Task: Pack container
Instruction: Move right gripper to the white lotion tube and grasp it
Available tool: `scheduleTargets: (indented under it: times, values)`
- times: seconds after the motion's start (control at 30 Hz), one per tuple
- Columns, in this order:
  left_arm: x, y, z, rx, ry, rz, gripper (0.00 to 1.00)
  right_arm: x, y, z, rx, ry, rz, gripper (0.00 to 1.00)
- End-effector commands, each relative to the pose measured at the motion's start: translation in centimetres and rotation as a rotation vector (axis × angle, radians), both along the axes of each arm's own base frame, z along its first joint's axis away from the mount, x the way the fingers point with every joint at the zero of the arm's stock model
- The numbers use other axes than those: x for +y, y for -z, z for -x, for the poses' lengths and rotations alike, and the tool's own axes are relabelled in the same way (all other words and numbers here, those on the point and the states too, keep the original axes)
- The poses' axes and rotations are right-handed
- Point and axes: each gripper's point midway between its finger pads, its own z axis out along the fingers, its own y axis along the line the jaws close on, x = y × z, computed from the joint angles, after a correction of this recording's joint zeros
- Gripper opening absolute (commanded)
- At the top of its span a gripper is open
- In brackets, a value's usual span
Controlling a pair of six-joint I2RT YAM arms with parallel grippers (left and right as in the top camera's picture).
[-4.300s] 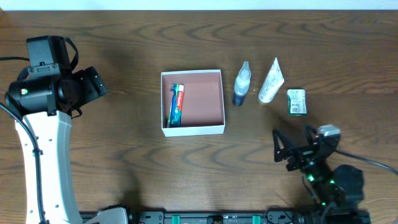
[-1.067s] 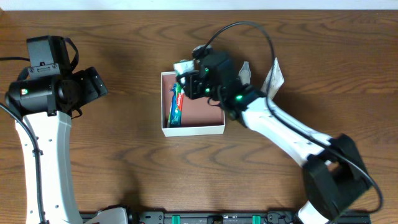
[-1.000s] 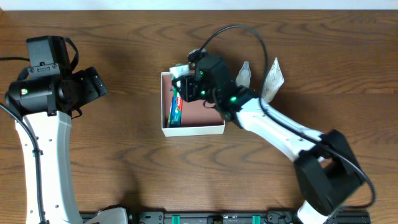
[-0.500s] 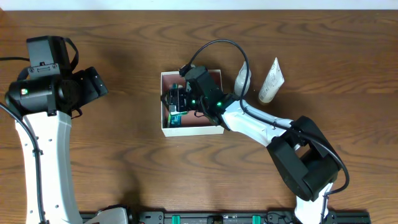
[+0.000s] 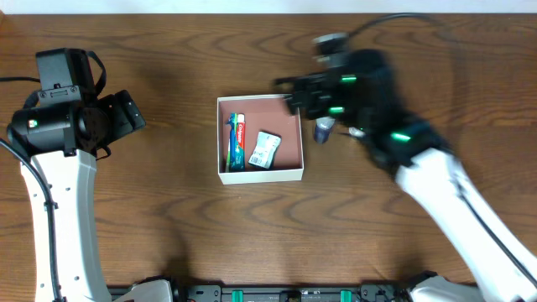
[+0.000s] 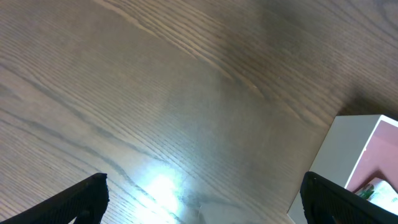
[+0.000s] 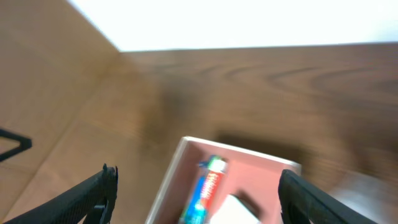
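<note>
The container [image 5: 260, 175] is a shallow square box with white walls and a pinkish-brown inside, at mid-table. A toothpaste tube [image 5: 237, 143] lies along its left wall, with a small green-and-white packet [image 5: 265, 150] beside it. My right gripper [image 5: 289, 94] is blurred by motion, above the box's back right corner, open and empty. Its wrist view [image 7: 194, 175] looks down on the container [image 7: 177, 163], the toothpaste [image 7: 208, 183] and the packet [image 7: 233, 208]. My left gripper [image 5: 126, 113] is open and empty, far left of the box.
A small dark-bottomed bottle [image 5: 323, 130] stands just right of the box, partly hidden by my right arm. The left wrist view shows open jaws [image 6: 202, 186] over bare wood, with the container's corner [image 6: 348, 149] at the right edge.
My right gripper carried the green-and-white packet from the table's right side into the container, let it go, and has pulled back up and to the right. The left arm has not moved.
</note>
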Motion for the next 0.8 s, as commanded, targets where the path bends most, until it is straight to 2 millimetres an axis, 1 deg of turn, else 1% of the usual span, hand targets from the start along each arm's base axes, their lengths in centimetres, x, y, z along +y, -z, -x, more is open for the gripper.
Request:
scheduleTargets:
  times: [0.0,0.03,0.1,0.13,0.23,0.37,0.47,0.53,0.63,0.7,0.77]
  values:
    - [0.4,-0.4,0.1,-0.007,-0.010,-0.016,0.98,-6.5,0.1,-0.2,-0.014,0.161,0.143,0.80]
    - [0.4,-0.4,0.1,-0.007,-0.010,-0.016,0.98,-8.2,0.6,-0.1,0.011,0.212,0.177,0.80]
    - [0.4,-0.4,0.1,-0.007,-0.010,-0.016,0.98,-11.0,2.0,0.1,0.066,0.277,0.246,0.80]
    - [0.4,-0.4,0.1,-0.007,-0.010,-0.016,0.98,-11.5,2.7,0.1,0.087,0.278,0.265,0.82]
    - [0.4,-0.4,0.1,-0.007,-0.010,-0.016,0.98,-11.3,4.9,0.0,0.141,0.228,0.309,0.84]
    - [0.4,-0.4,0.1,-0.007,-0.010,-0.016,0.98,-13.0,7.6,-1.2,0.195,0.299,0.406,0.82]
    - [0.4,-0.4,0.1,-0.007,-0.010,-0.016,0.98,-13.5,9.7,-1.9,0.245,0.311,0.435,0.75]
    - [0.4,-0.4,0.1,-0.007,-0.010,-0.016,0.98,-14.1,11.0,-2.3,0.277,0.329,0.460,0.75]
    - [0.4,-0.4,0.1,-0.007,-0.010,-0.016,0.98,-14.8,12.6,-2.8,0.316,0.342,0.476,0.70]
    - [0.4,-0.4,0.1,-0.007,-0.010,-0.016,0.98,-15.0,13.1,-3.0,0.326,0.347,0.479,0.54]
    - [0.4,-0.4,0.1,-0.007,-0.010,-0.016,0.98,-15.2,12.8,-3.3,0.310,0.355,0.471,0.26]
